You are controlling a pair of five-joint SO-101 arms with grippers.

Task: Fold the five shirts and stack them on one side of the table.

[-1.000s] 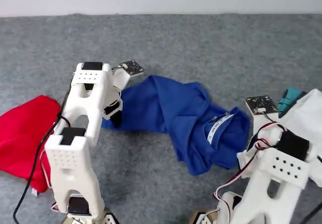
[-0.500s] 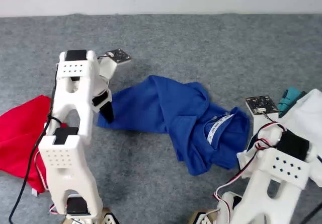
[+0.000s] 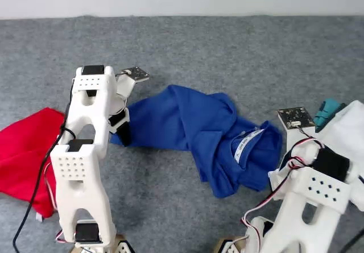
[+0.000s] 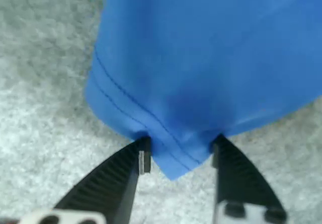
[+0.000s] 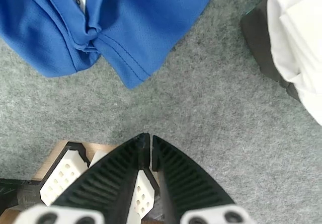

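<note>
Partly hidden by blue shirt hem, left claw apart; right claw together near edge-cropped white shirt.

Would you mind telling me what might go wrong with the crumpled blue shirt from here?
The left gripper stands open around just the hem corner of the crumpled blue shirt, so closing may catch too little and slip. Dragging it could also pull the bunched heap onto the red cloth.

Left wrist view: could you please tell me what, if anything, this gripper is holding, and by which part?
Nothing is gripped yet: the left gripper stands open astride a hem corner of the blue shirt.
</note>
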